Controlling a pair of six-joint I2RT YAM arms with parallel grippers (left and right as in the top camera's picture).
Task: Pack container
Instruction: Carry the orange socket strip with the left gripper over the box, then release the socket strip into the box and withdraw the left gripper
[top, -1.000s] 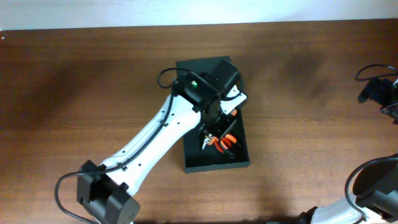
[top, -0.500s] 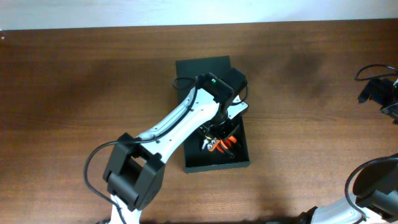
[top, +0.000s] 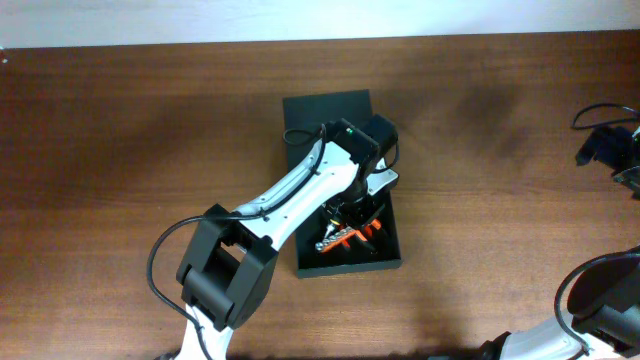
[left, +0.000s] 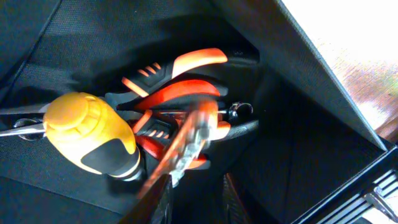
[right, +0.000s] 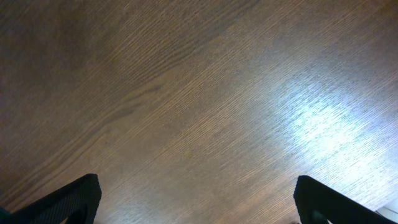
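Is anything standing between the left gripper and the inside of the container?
Nothing visible does. The container lies open, and the left gripper is down inside it, right above the orange-handled pliers and the yellow-handled screwdriver.

Just ahead of the left jaws lies a heap of orange-handled pliers (left: 186, 93), black ribs showing on the grips. One more orange-handled tool (left: 189, 140) slants up from the mouth of the jaws (blurred, type unclear), and a yellow screwdriver handle (left: 87, 127) with a black collar sits left of the jaws' line, against the heap. Under the right jaws is the brown wood-grain table (right: 186, 112), with a bright glare patch toward their right side.
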